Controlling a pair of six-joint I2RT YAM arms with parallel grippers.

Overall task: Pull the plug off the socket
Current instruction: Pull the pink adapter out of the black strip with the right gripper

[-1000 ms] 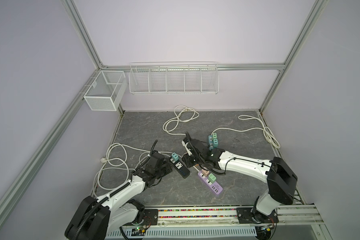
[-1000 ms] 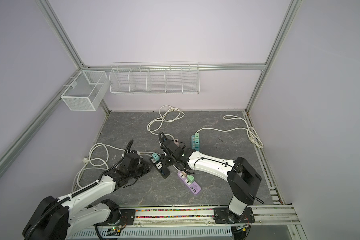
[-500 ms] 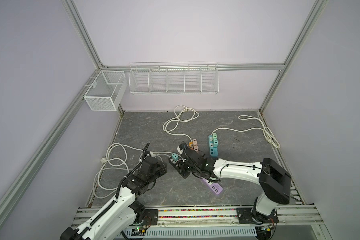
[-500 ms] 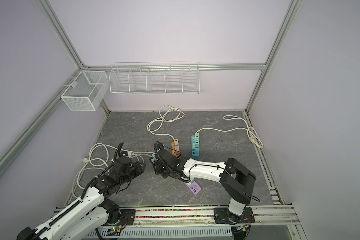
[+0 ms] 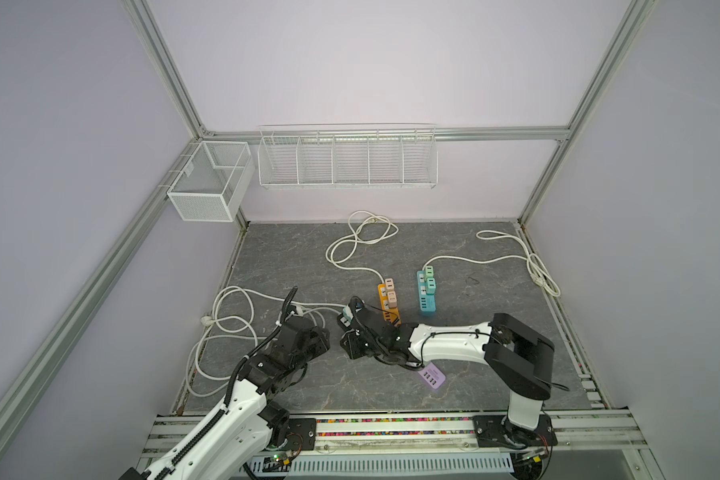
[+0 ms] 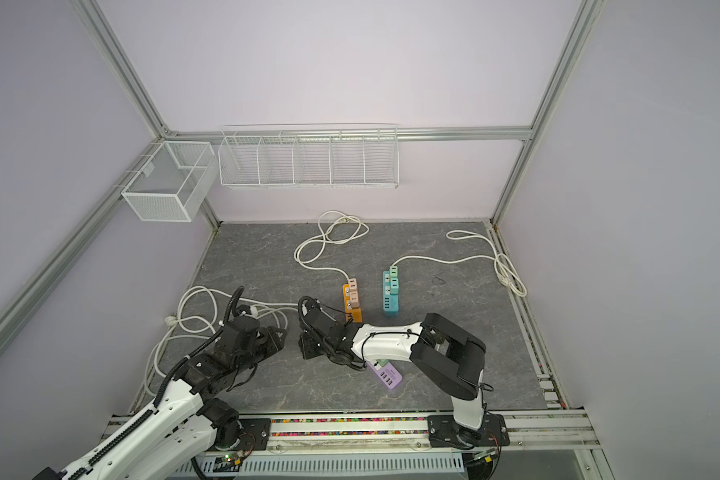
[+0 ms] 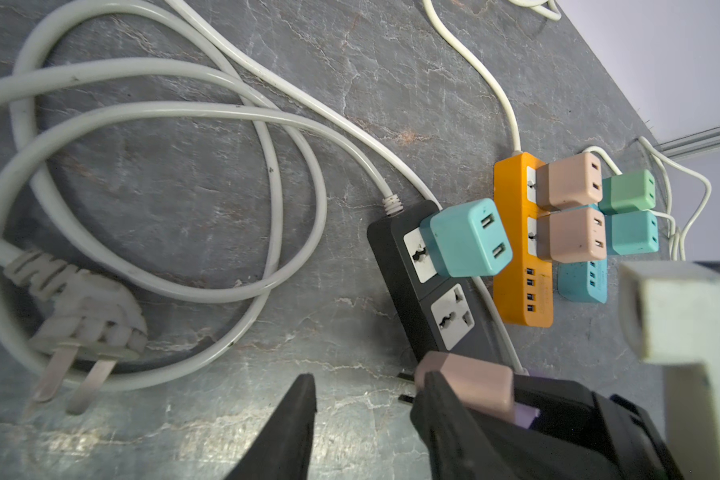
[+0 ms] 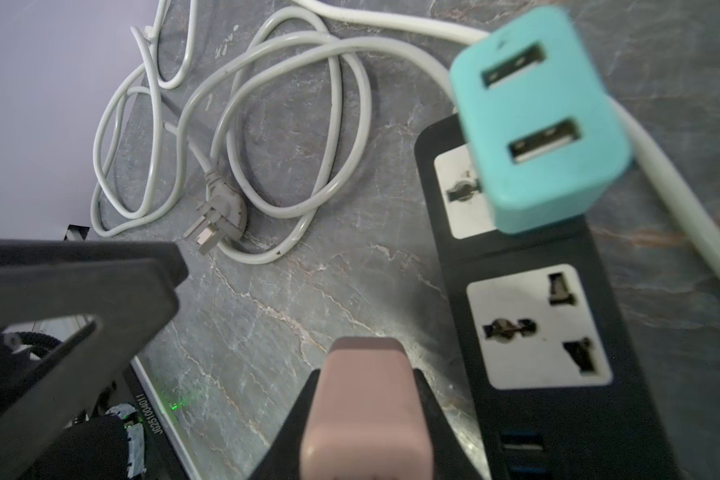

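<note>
A: What do you see from the top?
B: In both top views the left gripper [image 5: 324, 336] and the right gripper [image 5: 350, 347] are close together, low on the gray table [image 5: 474, 316].
A: And the left wrist view?
B: The left one's fingers [image 7: 287, 428] are apart, holding nothing. The pink plug [image 7: 466, 384] is out, just beside the black socket strip [image 7: 395, 257], pins showing.
A: And the right wrist view?
B: The right gripper squeezes the pink plug. A blue plug [image 8: 537, 120] sits in one socket of the strip.

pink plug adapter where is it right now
In the right wrist view the pink cube-shaped USB plug adapter is clamped in the right pincer, unplugged, beside the empty socket of the black plastic power strip.
</note>
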